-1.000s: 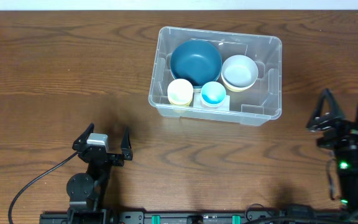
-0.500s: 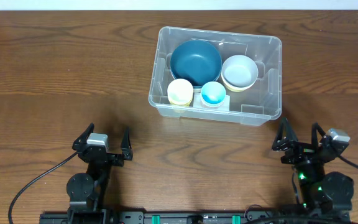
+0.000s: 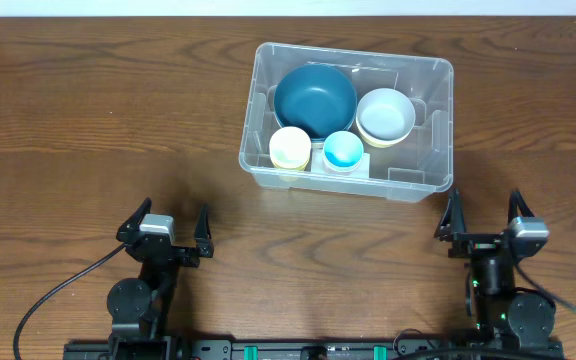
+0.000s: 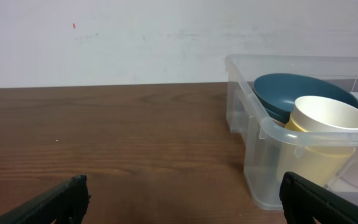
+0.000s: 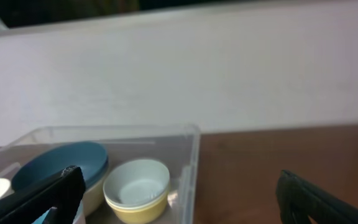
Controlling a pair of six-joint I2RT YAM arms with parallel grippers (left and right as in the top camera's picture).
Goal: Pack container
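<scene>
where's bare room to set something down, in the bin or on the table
In the container, only the near-right corner, between blue cup, white bowl and right wall, is bare; its left half is crowded. The table is bare left of the container and in front.

The container (image 3: 408, 180) is clear, colourless plastic. Inside it are a dark teal bowl (image 3: 314, 97), a white bowl (image 3: 385, 115) with a pale yellow outside, a cream-yellow cup (image 3: 289, 147) and a light blue cup (image 3: 343, 150). Around the container, the table (image 3: 88, 120) is dark brown with wavy wood grain.
</scene>
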